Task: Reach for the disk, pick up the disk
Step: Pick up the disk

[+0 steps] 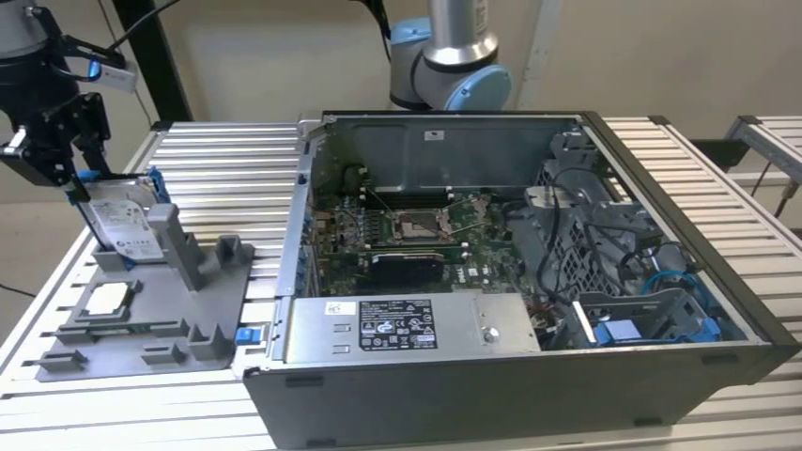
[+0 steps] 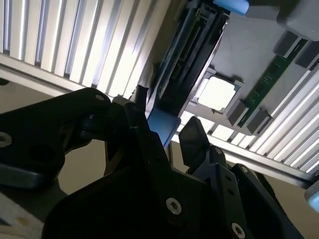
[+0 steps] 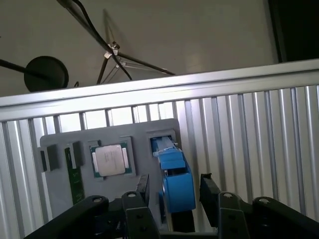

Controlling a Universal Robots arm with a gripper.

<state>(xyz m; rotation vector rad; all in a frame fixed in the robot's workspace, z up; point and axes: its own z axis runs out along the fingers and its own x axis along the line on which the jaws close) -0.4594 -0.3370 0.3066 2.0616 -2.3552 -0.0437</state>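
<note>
Exterior view: disk (image 1: 122, 225) stands on edge in the grey holder tray (image 1: 201, 305), over on that view's left of the open PC case (image 1: 501, 282). Gripper (image 1: 85, 178) sits right at its top edge. Its fingers (image 3: 143, 186) are spread either side of the blue bracket (image 3: 177, 184), with small gaps in the first wrist view, nothing clamped.

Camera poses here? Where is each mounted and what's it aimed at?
Exterior view: off the arm, raised, looking down at the slatted table, open computer case and grey fixture; arm base and gripper show.
First wrist view: at the wrist, looking past the open fingers at the disk.
Second wrist view: at the wrist, looking along the fingers, disk edge-on.
Shared: both wrist views show disk and processor chip.
</note>
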